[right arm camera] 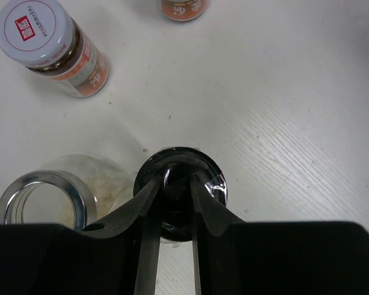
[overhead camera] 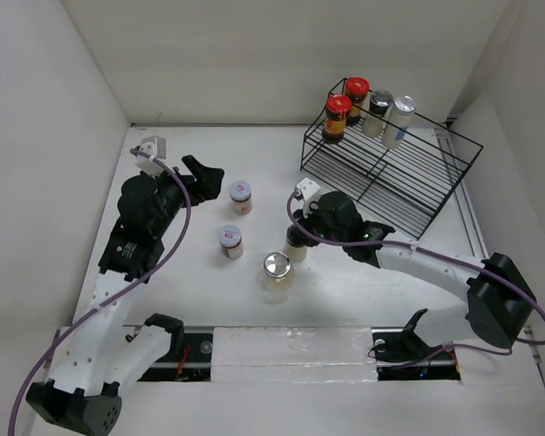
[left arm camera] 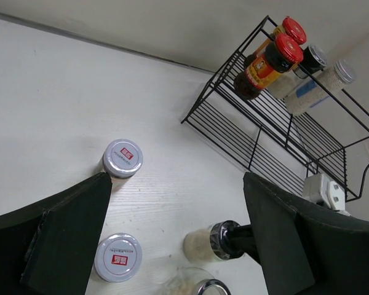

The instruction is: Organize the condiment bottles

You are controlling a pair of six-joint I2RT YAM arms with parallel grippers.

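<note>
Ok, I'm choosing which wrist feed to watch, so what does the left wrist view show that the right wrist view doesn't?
Only the left wrist: the wire rack with four bottles in it, framed by the open left gripper. Only the right wrist: a close look from above at the right gripper closed on the cap of the black-capped jar. Both: that jar, a white-capped jar and the wide silver-topped jar.

The rack (overhead camera: 391, 177) at 1 o'clock is black wire, and the table (overhead camera: 209, 291) is white with a faint grain. Racked jars: two red-capped (overhead camera: 338, 113), one black-capped (overhead camera: 379, 102), one silver-capped (overhead camera: 401, 111). The white-capped jars (overhead camera: 241, 192) at 10 o'clock bear red logos. The wide jar (overhead camera: 277, 266) has a silver lid; the centre jar (right arm camera: 178, 161) has a glossy black cap.
</note>
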